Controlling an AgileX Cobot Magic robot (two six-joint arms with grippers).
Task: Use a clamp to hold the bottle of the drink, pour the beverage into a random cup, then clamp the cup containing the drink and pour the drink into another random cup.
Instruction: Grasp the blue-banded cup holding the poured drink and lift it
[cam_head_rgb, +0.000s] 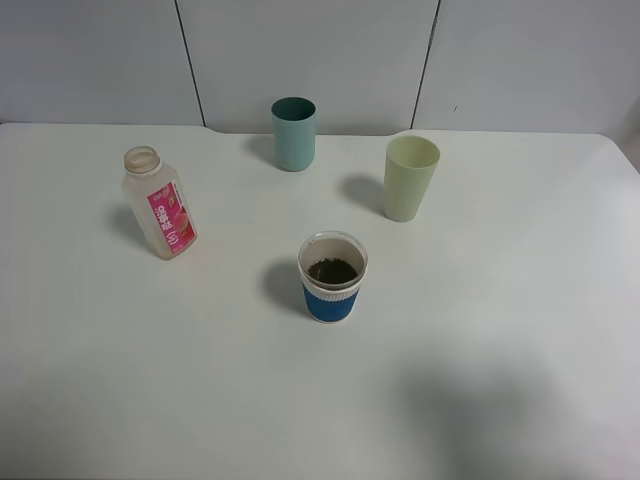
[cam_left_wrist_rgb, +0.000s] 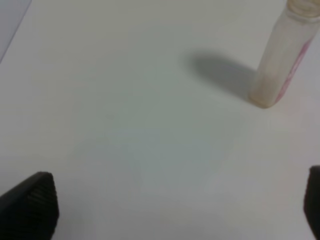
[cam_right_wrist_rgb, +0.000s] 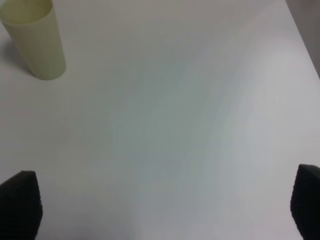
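Observation:
The clear bottle (cam_head_rgb: 160, 205) with a pink label stands uncapped and looks empty on the left of the white table; it also shows in the left wrist view, bottle (cam_left_wrist_rgb: 280, 60). At the table's middle, the blue-sleeved cup (cam_head_rgb: 332, 277) holds dark brown beverage (cam_head_rgb: 332, 271). The pale yellow-green cup (cam_head_rgb: 410, 178) stands behind it to the right, and appears again as cup (cam_right_wrist_rgb: 36, 42). Neither arm appears in the high view. My left gripper (cam_left_wrist_rgb: 175, 207) is open over bare table, well short of the bottle. My right gripper (cam_right_wrist_rgb: 165, 210) is open too, away from the green cup.
A dark teal cup (cam_head_rgb: 294, 133) stands at the back centre near the wall. The table's far edge (cam_head_rgb: 400, 133) runs along the grey panels. A soft shadow (cam_head_rgb: 480, 410) lies on the front right of the table.

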